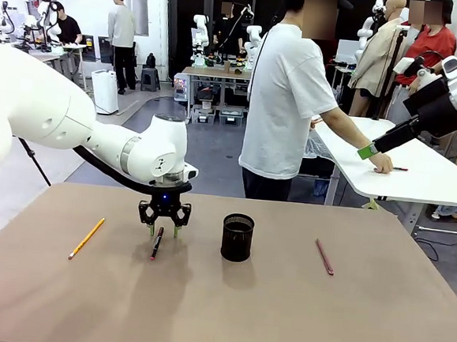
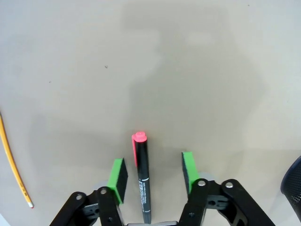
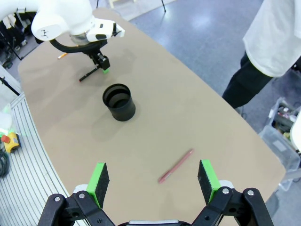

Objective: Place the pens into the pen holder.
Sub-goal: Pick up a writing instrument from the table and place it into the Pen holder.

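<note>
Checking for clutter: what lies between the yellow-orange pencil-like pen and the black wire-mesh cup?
Front view: the black pen with red end, straddled by the left gripper.

Black pen (image 2: 143, 183) with red end, yellow-orange pencil (image 1: 86, 238), reddish-brown pen (image 1: 325, 257) and black wire-mesh cup (image 1: 237, 237) on a plain tan bench (image 1: 280, 318); green pads tip the black fingers (image 2: 117, 174).

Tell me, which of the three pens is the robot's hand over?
The black pen with the red end, lying between the left gripper's green pads. The yellow one and reddish-brown one lie apart, untouched.
</note>
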{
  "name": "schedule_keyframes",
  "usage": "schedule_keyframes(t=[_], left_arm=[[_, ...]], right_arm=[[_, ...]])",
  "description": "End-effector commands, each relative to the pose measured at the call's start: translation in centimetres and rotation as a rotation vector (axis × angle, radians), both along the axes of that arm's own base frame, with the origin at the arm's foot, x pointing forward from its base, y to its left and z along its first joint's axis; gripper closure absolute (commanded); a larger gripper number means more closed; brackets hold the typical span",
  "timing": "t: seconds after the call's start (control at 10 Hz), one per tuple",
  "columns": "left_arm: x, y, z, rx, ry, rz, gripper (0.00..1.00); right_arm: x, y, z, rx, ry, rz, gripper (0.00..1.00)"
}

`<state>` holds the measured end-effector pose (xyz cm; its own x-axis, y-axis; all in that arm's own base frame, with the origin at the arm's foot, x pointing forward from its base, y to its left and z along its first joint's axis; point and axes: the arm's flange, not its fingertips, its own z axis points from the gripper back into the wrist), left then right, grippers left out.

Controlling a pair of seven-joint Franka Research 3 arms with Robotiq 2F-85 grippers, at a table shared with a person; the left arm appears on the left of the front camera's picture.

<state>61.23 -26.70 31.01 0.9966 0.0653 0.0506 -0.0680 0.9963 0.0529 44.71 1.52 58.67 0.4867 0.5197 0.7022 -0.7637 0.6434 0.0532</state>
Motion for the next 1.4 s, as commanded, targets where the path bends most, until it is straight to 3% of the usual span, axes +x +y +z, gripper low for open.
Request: schedule_keyframes(t=[0.0,0.6,0.8,1.0,1.2,1.3], left_arm=[[0.4,0.0,0.2,0.004,0.01,0.019,1.0],[0.6,0.2,-0.7,0.0,0.041,0.011,1.0],[-0.2,0.1,0.2,-0.155,0.077,-0.098,1.0],[-2.1,0.0,3.7,-0.414,0.075,-0.247,1.0],[-3.8,0.0,6.7,-0.551,0.0,-0.361,1.0],[-4.6,-0.1,7.8,-0.582,-0.042,-0.365,1.0]], right_arm=[[0.0,-0.1,0.0,0.02,-0.005,0.008,0.0],[0.0,-0.1,0.0,0.02,-0.005,0.008,0.0],[0.0,-0.1,0.0,0.02,-0.005,0.008,0.0],[0.0,-0.1,0.0,0.02,-0.005,0.008,0.0],[0.0,-0.1,0.0,0.02,-0.005,0.008,0.0],[0.0,-0.1,0.0,0.02,-0.005,0.008,0.0]])
